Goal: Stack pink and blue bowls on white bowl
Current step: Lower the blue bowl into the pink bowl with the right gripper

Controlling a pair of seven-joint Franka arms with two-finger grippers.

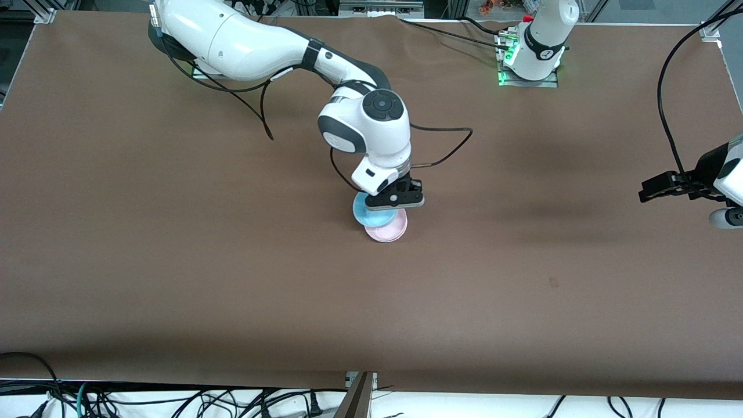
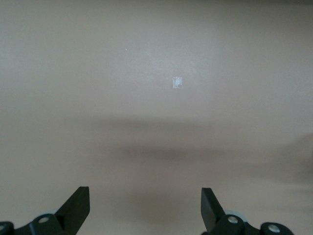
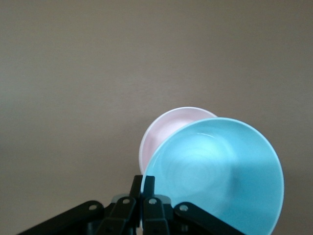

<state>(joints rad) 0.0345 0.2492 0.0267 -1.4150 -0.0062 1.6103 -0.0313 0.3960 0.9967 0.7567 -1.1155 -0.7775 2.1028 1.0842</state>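
Right hand (image 1: pixel 397 199) pinches the round light-blue plastic bowl's (image 1: pixel 371 216) rim above the pale pink plastic bowl (image 1: pixel 388 231). Left hand (image 2: pixel 145 208) waits, fingers spread and empty, over the brown table (image 1: pixel 174 232).

My front camera looks down across the tabletop (image 1: pixel 174 261); wrist cameras sit close above it, the right sharing the blue bowl (image 3: pixel 220 176).

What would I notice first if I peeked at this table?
The right claw pinching the rim of a light blue plastic bowl, held over a pale pink plastic bowl mid-table. The left claw waits open over the left arm's end of the brown table.
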